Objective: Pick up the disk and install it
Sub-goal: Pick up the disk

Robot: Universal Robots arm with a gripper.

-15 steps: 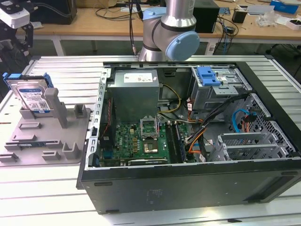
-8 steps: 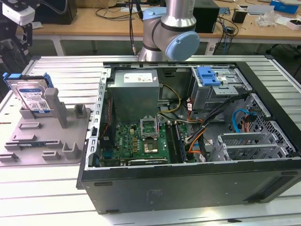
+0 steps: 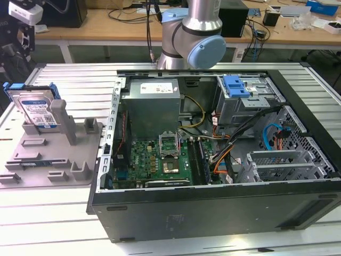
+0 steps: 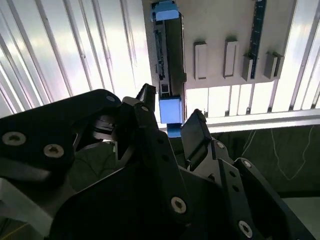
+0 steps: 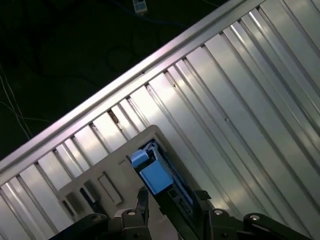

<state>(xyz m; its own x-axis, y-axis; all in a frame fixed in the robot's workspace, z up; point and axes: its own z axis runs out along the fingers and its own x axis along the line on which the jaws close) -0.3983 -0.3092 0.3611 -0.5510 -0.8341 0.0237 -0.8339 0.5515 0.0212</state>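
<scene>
Ribbed worktop (image 3: 69, 80) bears the grey fixture (image 3: 80, 140) holding the disk (image 3: 37, 109) upright; the pincer (image 4: 170, 102) hangs above it, spread and empty: neither pickup nor installing done.

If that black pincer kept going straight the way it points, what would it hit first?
Probably the disk: its blue-railed edge, standing in the grey fixture, lies straight ahead of the open pincer, in line with the gap between its fingers. How far off is unclear.
</scene>
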